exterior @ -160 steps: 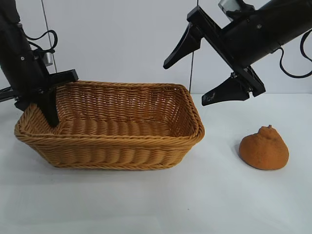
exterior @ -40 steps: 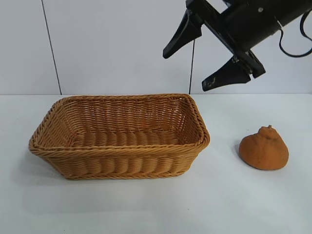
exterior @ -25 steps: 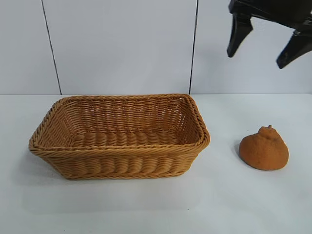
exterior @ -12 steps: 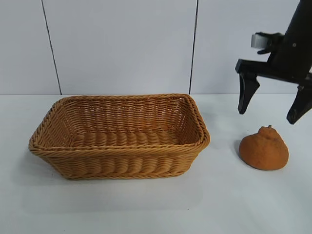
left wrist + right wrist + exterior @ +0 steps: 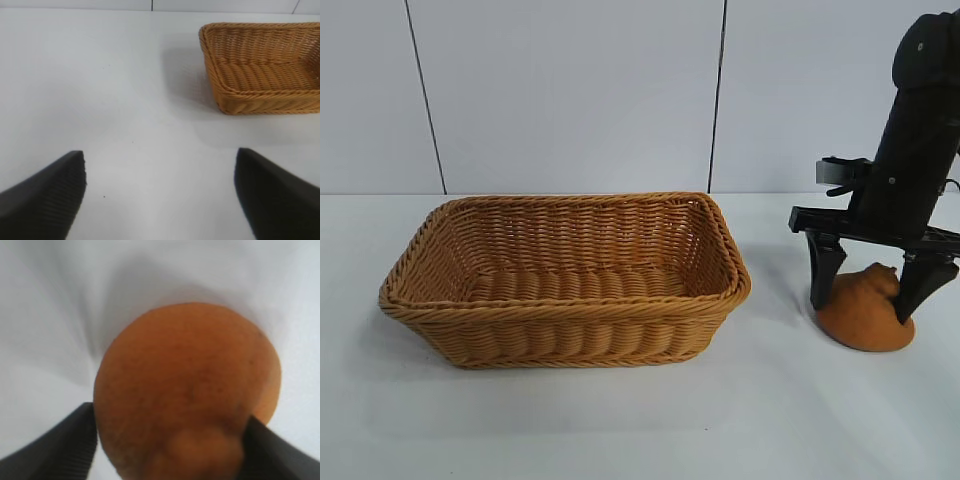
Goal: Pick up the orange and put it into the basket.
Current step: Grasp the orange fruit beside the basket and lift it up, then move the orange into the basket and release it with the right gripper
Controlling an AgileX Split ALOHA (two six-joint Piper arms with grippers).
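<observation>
Orange fruit sits between the right gripper's straddling fingers.

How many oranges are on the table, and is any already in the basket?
1. The orange sits on the table to the right of the basket, between the right gripper fingers. None shows inside the basket; its near wall hides part of the floor.

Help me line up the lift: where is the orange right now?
In the exterior view the orange sits on the white table, right of the basket and apart from it, between the right gripper's fingers.
</observation>
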